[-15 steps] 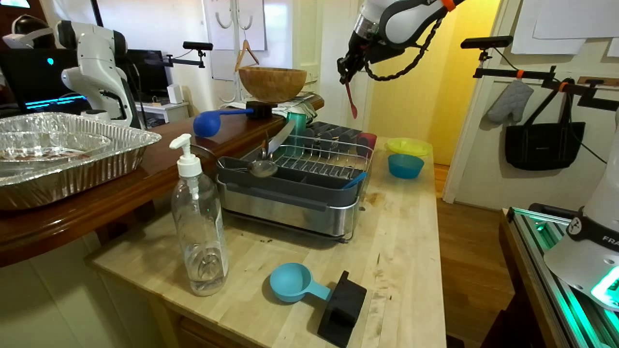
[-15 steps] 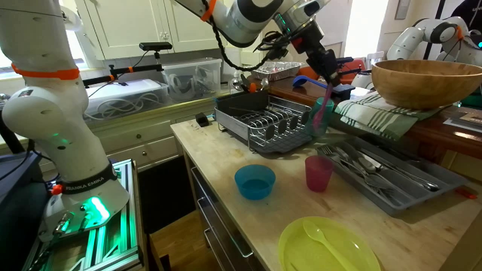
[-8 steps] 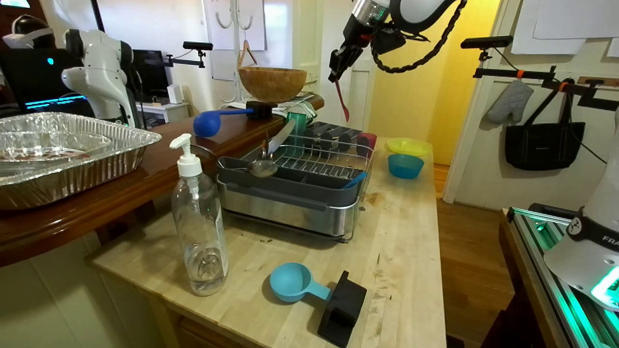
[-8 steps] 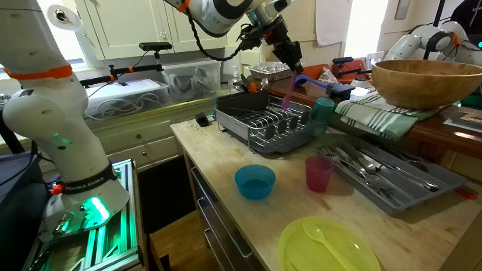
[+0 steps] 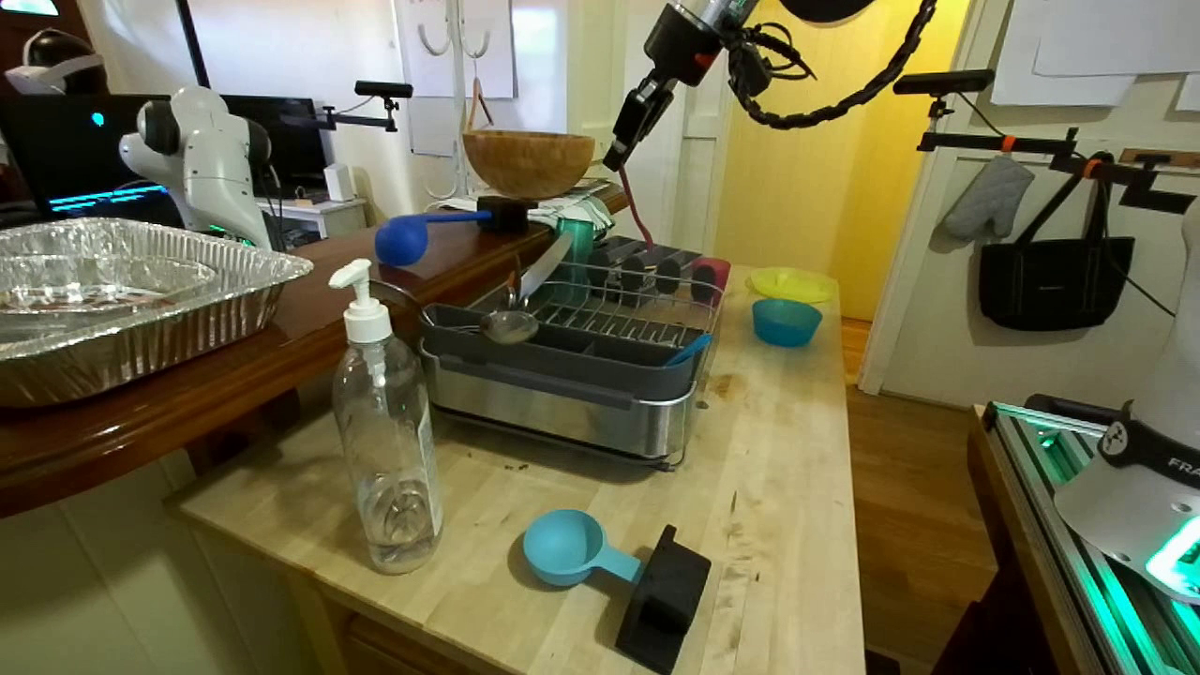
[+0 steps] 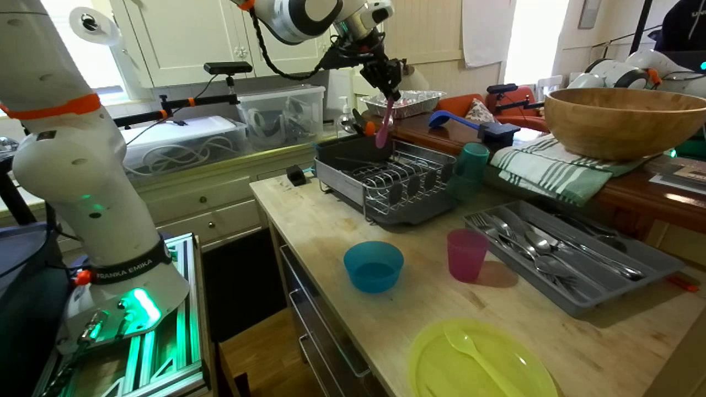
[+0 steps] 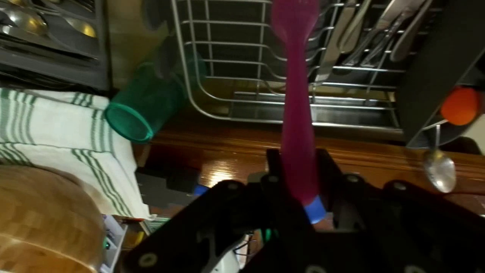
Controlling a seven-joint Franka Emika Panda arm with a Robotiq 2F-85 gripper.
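My gripper is shut on the handle end of a pink plastic utensil, one finger on each side. In both exterior views, the utensil hangs head-down from the gripper, slightly tilted. Beneath it in the wrist view lies the wire dish rack, with several knives and other cutlery in it. Along one end of the rack runs a dark grey cutlery caddy. A blue handle and a metal spoon poke out of the caddy. The utensil's head is partly cut off in the wrist view.
A teal cup leans by the rack, near a grey cutlery tray. A pink cup, blue bowl and yellow plate stand on the counter. A pump bottle and wooden bowl are nearby.
In both exterior views my gripper has moved left with the pink utensil, from near the teal cup across the rack towards the caddy end. A background robot arm has shifted too.
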